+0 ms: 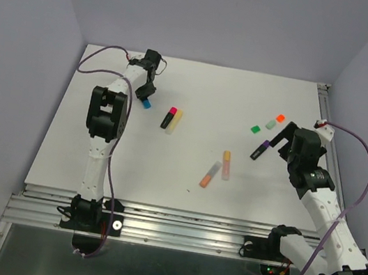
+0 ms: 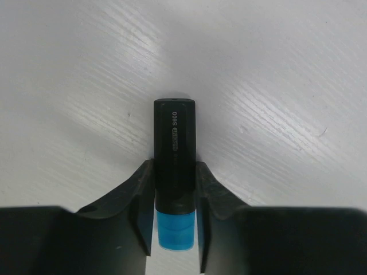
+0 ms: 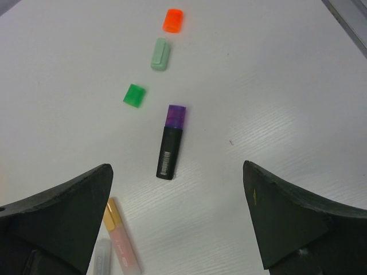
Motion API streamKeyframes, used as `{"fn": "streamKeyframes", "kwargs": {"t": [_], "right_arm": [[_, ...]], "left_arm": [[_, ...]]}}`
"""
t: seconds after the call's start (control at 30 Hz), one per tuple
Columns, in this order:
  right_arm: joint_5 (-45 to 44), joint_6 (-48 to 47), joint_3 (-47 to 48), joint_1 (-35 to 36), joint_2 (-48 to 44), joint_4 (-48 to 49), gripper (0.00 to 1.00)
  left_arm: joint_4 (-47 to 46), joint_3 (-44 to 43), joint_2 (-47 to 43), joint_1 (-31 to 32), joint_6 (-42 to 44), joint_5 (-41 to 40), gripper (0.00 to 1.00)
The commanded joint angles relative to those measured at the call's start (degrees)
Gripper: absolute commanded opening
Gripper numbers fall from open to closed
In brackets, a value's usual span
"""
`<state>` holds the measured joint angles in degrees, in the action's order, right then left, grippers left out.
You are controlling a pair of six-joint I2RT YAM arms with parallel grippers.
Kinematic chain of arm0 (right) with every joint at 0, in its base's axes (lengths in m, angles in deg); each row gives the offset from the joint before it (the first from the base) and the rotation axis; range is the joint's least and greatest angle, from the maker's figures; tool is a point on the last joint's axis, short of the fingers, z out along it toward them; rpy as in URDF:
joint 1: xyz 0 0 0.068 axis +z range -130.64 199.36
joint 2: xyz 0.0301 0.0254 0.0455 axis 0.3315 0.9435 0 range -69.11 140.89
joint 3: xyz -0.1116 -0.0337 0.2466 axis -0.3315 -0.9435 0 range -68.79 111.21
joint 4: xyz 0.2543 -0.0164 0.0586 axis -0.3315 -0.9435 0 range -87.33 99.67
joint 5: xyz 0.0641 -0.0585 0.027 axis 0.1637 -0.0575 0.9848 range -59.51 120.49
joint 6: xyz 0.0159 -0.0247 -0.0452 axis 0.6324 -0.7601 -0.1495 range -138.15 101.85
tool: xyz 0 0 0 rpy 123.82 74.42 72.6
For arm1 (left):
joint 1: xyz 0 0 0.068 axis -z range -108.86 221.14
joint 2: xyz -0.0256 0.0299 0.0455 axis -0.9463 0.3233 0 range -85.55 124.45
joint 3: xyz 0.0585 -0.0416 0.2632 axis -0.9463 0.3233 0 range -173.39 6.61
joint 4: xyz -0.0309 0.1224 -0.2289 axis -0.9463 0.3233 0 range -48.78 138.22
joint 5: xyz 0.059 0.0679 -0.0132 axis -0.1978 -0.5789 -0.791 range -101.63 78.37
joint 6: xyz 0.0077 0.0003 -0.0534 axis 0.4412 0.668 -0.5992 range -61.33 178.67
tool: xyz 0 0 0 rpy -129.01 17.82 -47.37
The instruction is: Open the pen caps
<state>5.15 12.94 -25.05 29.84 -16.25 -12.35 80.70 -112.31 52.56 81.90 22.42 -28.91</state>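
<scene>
Left claw (image 2: pixel 174 167): clamped on the short black plastic barrel (image 2: pixel 174 137) of a highlighter, one dark finger against each flank, on the left half of the white table (image 1: pixel 67 160).
Blue cap (image 2: pixel 174 229): stubby translucent blue plastic, seated on the barrel's near end between the finger bases. A sliver of table shows on either side of it. Pen and cap lie flat.
Barrel print: white characters run lengthwise and read roughly "S600". A smaller mark beside them is too fine to read.
Right claw (image 3: pixel 176 166): jaws wide apart, holding nothing, above the right side of the table.
Purple cap (image 3: pixel 176 116): translucent purple plastic, seated on a second black barrel (image 3: pixel 167 152) that lies flat and untouched. In the right wrist view it sits between the fingers.
Second barrel label: white barcode-like print near the end away from the cap; the digits are unreadable.
Green cap (image 3: pixel 133 95): small, bright green plastic, loose on the table near the purple one.
Mint cap (image 3: pixel 160 54): pale mint plastic, loose, beyond the green one.
Orange cap (image 3: pixel 172 20): vivid orange plastic, loose, farthest of the three. All three lie apart from one another.
Pink cap (image 1: pixel 172 111): seated on a third black barrel, left of the table's middle, just beside a pale yellow pen (image 1: pixel 177 119).
Centre pair: a pale pink pen with an amber end (image 1: pixel 225 164) and an orange pen with a clear end (image 1: pixel 208 176) lie close together near mid-table.
</scene>
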Motion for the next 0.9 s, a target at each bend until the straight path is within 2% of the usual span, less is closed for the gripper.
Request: {"fn": "streamKeyframes", "kwargs": {"t": [0.0, 0.03, 0.07, 0.2, 0.23, 0.3, 0.37, 0.43, 0.5, 0.53, 0.57, 0.67, 0.77, 0.87], "right_arm": [[-1.3, 0.0, -0.8, -0.4, -0.9, 1.8, 1.00], [-0.8, -0.2, -0.8, -0.3, -0.9, 2.0, 1.00], [1.2, -0.9, -0.9, -0.3, -1.0, 2.3, 1.00], [8.9, -3.6, -1.8, -0.4, -1.4, 4.8, 1.00], [10.4, -3.9, -1.9, -0.3, -1.4, 5.2, 1.00], [16.2, -5.2, -1.4, -0.3, -1.3, 5.1, 1.00], [21.7, -5.1, -1.0, -0.3, -1.0, 6.5, 1.00], [36.1, -3.4, -1.6, 0.3, -0.2, 10.1, 1.00], [41.0, -2.5, -1.9, 2.8, 0.7, 12.4, 1.00], [40.7, -2.4, -1.6, 5.1, 1.4, 13.0, 1.00], [36.1, -2.8, -1.2, 12.4, 2.7, 13.7, 1.00], [30.4, -2.6, 0.8, 25.0, 6.7, 16.1, 1.00], [35.3, -0.1, 1.4, 29.3, 9.9, 21.6, 1.00], [33.2, 1.1, 1.4, 34.0, 11.8, 27.4, 1.00]], "left_arm": [[-0.5, 7.2, -2.8, -0.3, 0.7, 0.0, 0.24], [-1.5, 8.3, -4.1, -0.3, 1.1, 0.8, 0.18], [-1.8, 10.0, -4.6, -0.3, 1.2, 0.9, 0.00], [-3.4, 14.0, -9.3, -0.3, 2.0, 1.6, 0.00], [-5.6, 15.6, -13.2, -0.3, 2.1, 2.0, 0.00], [-9.1, 22.5, -18.2, -0.4, 2.2, 3.2, 0.00], [-15.4, 31.0, -27.2, -0.1, 2.0, 5.8, 0.00], [-19.8, 38.4, -35.7, 0.8, 1.7, 7.8, 0.00], [-21.7, 42.8, -41.0, 2.0, 0.1, 8.0, 0.00], [-22.7, 44.9, -43.3, 2.8, -0.4, 8.2, 0.00], [-24.8, 48.7, -47.9, 5.1, -1.2, 8.1, 0.00], [-26.4, 53.8, -55.3, 11.9, -4.7, 4.8, 0.00], [-26.6, 57.8, -61.3, 15.9, -10.2, 1.5, 0.00], [-27.3, 61.2, -66.7, 21.7, -17.8, -1.2, 0.00]]}}
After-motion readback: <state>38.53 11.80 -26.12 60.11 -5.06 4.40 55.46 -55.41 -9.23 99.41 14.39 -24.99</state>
